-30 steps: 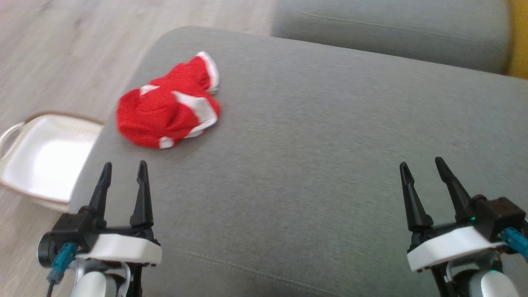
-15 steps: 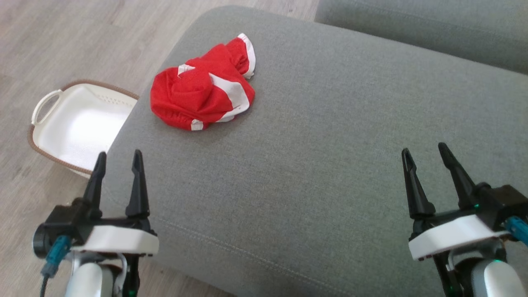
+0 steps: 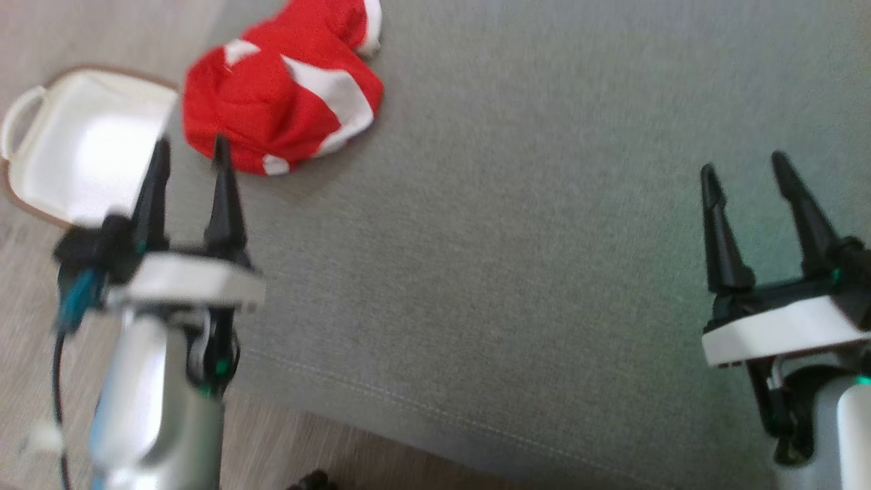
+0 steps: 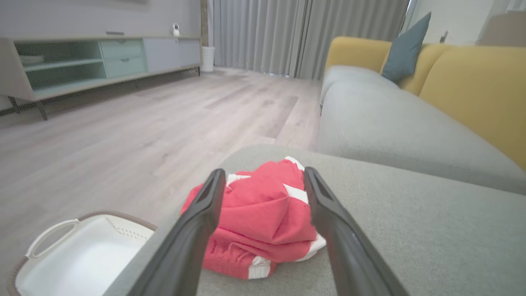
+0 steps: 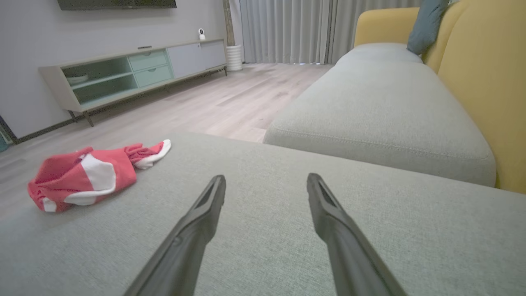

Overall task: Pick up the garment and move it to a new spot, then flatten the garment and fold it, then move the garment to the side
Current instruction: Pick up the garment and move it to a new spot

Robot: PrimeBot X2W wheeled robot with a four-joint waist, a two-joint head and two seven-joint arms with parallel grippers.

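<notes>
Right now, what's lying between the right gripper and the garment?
Just bare grey cushion: nothing sits between the right gripper and the garment, as the right wrist view shows.

The garment runs off the head view's top edge, and the left claw is blurred.

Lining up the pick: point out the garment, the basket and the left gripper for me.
garment (image 4: 263, 213), left wrist view, red bunched middle.
basket (image 3: 81, 156), head view, bare white inside.
left gripper (image 3: 190, 141), head view, midway between its fingertips.
</notes>
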